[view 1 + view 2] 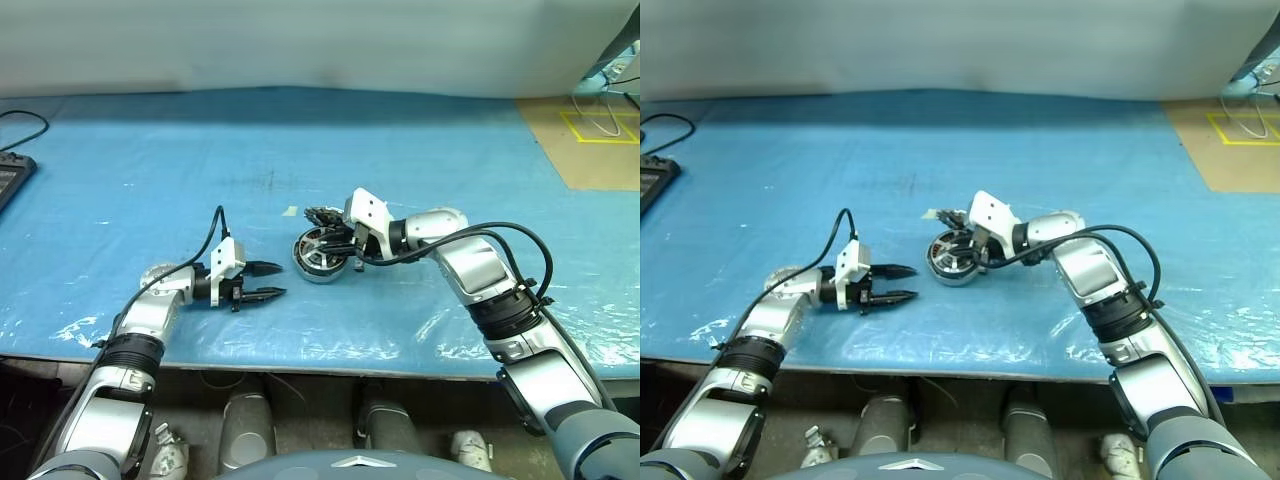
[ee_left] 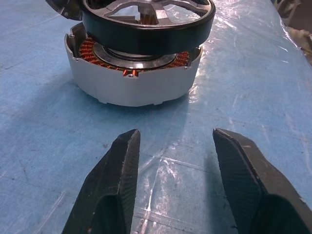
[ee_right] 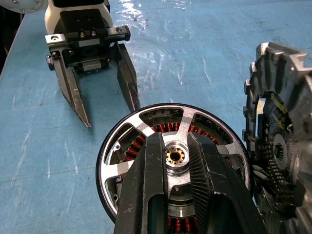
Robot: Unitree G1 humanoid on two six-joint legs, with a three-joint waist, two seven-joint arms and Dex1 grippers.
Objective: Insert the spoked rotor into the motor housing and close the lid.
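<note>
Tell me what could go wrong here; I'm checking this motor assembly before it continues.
1. The wheel sits tilted above the housing, not seated; it could jam on the copper coils.
2. The right tool pinches only the hub; the wheel could slip.
3. The open lid stands close beside and could be knocked.

Spoked rotor point(image 3: 173, 161) atop coiled housing point(image 2: 134, 83), lid point(image 3: 280, 146) open.

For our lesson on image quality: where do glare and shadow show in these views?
Left eye view: white glare on the plastic table cover along the near edge. Left wrist view: the motor housing casts a dark shadow toward the left gripper. Right wrist view: bright glints on the lid and the spoked rotor.
</note>
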